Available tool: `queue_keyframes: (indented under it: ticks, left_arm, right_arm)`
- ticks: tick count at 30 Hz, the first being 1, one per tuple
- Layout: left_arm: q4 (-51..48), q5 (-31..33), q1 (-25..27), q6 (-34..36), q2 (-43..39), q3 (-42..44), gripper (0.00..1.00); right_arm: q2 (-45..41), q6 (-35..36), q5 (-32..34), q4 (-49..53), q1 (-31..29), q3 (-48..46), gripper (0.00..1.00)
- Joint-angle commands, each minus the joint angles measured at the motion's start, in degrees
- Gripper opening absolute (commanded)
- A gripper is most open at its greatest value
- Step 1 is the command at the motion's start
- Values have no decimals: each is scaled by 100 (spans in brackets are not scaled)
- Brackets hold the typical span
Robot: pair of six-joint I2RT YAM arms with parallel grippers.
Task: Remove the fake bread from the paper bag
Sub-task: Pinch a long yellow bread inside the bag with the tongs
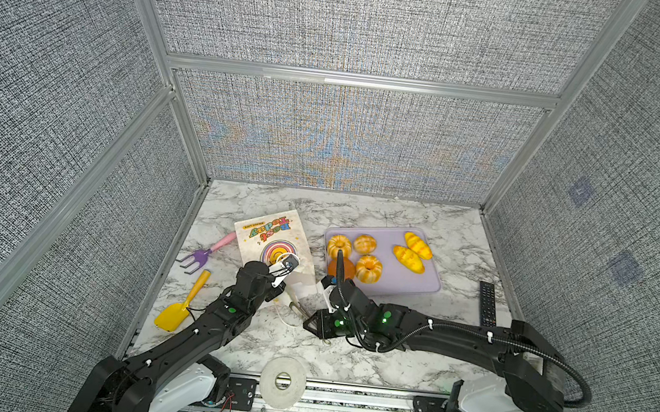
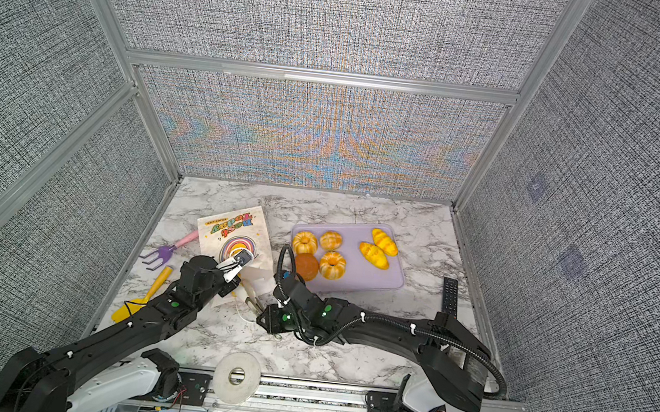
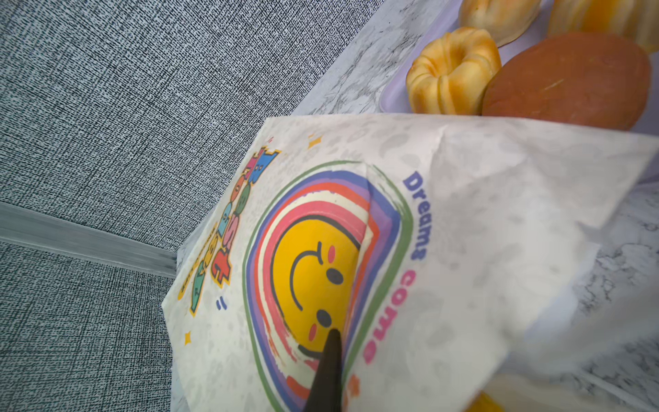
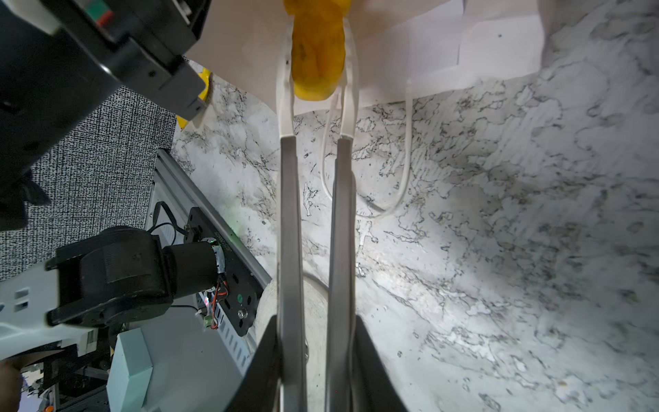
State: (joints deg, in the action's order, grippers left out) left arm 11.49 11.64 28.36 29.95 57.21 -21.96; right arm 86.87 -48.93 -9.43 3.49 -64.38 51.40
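Note:
The paper bag (image 1: 270, 238) (image 2: 234, 230) with its rainbow-smiley print (image 3: 313, 278) lies tilted left of centre. My left gripper (image 1: 285, 281) (image 3: 331, 360) is shut on the bag's wall near its mouth; only one dark finger (image 3: 326, 378) shows. My right gripper (image 1: 314, 322) (image 4: 317, 321) is shut on metal tongs (image 4: 290, 232). The tongs' white tips clamp a yellow fake bread (image 4: 317, 60) at the bag's mouth. Several more fake breads lie on a lilac tray (image 1: 416, 283): ring buns (image 1: 369, 269), oval rolls (image 1: 409, 259), a brown round bun (image 2: 306, 266) (image 3: 570, 78).
A purple toy rake (image 1: 195, 257) and a yellow toy shovel (image 1: 175, 312) lie left of the bag. A black remote (image 1: 487, 303) is at the right edge. A tape roll (image 1: 282, 381) sits at the front rail. A white cord handle (image 4: 403, 178) trails on the marble.

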Motion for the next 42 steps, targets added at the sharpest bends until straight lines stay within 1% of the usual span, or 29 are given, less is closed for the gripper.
queue_keyframes:
  ticks: [1,5,9,10,13,15,18,24,35,42]
  left_arm:
    - [160,49,-2,-59,7,-29,0]
    - [196,18,-6,-74,18,-37,0]
    - [173,11,0,-78,11,-37,0]
    - [170,14,-1,-69,10,-34,0]
    - [174,29,-3,-60,2,-19,0]
    - [170,47,-2,-64,-2,-19,0]
    - [185,49,-2,-53,-5,-26,0]
    - [170,37,-6,-72,-15,-19,0]
    - [181,22,-1,-79,-3,-11,0]
    - [170,19,-1,-69,-4,-13,0]
  right_arm:
    - [-45,-142,41,-263,20,-126,0]
    - [167,-94,105,-302,75,27,0]
    - [545,65,55,-207,99,564,0]
    - [610,96,55,-178,108,670,2]
    - [750,146,106,3,125,950,19]
    - [785,166,191,160,139,1075,28]
    - [842,195,297,394,169,1197,35]
    - [1031,278,354,678,193,1355,38]
    - [1152,396,281,355,206,1413,41]
    - [1352,531,178,401,224,1674,41]
